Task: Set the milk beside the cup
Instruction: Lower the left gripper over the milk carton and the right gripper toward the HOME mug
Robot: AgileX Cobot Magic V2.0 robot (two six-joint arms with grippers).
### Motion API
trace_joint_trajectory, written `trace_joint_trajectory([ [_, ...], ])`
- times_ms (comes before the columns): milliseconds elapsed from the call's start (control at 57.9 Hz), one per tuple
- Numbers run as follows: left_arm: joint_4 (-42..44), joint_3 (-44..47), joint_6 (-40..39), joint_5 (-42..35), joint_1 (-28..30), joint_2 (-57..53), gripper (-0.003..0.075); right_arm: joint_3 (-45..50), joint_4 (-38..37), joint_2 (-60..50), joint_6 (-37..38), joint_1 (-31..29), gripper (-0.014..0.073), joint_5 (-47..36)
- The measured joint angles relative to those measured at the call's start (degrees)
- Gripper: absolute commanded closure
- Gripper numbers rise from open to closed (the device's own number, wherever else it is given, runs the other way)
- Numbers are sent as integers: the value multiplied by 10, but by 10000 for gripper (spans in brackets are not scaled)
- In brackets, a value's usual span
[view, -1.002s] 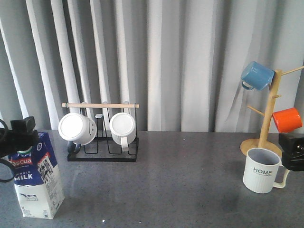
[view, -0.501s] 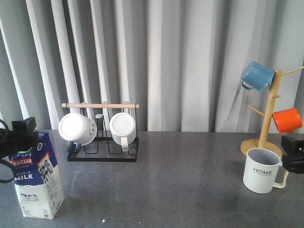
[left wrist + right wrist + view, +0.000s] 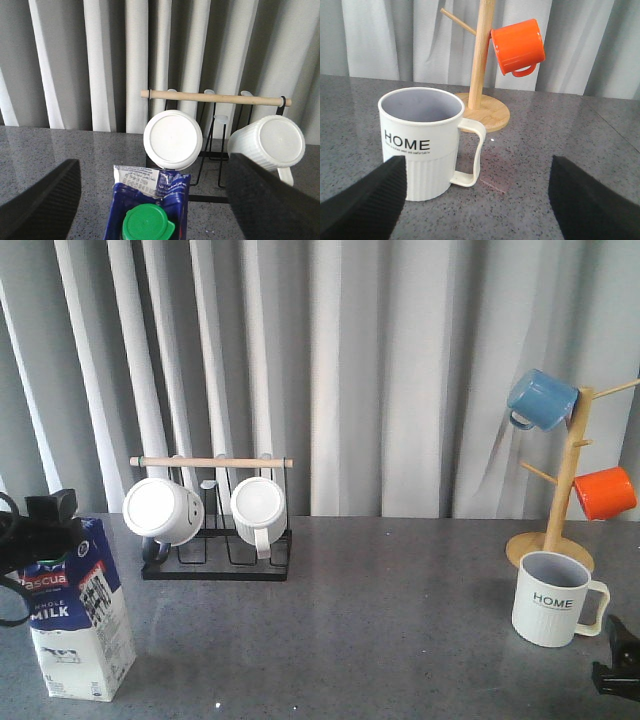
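At the lower left of the front view the milk [image 3: 78, 612], a waxy gable-top carton with a round green cap [image 3: 148, 224], stands upright on the speckled grey worktop [image 3: 370, 630]; my left jaws [image 3: 150, 200] are spread wide to either side of its top, not touching it, their tips in view. Far over at the lower right sits the cup [image 3: 553, 598], a smooth white mug with a big loop handle, and my right jaws [image 3: 477, 200] gape open just before it, holding nothing.
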Motion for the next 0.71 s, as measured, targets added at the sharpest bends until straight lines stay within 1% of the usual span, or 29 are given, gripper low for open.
trace_joint_trajectory([
  [69, 0, 0, 0, 0, 0, 0, 143, -19, 6, 38, -5, 0, 34, -15],
  [225, 0, 0, 0, 2, 0, 0, 143, -68, 12, 113, -15, -3, 34, -21],
  [380, 0, 0, 0, 3, 0, 0, 143, -102, 30, 160, -22, -5, 34, -35],
  [708, 0, 0, 0, 3, 0, 0, 143, -141, 47, 189, -25, -22, 34, -34],
])
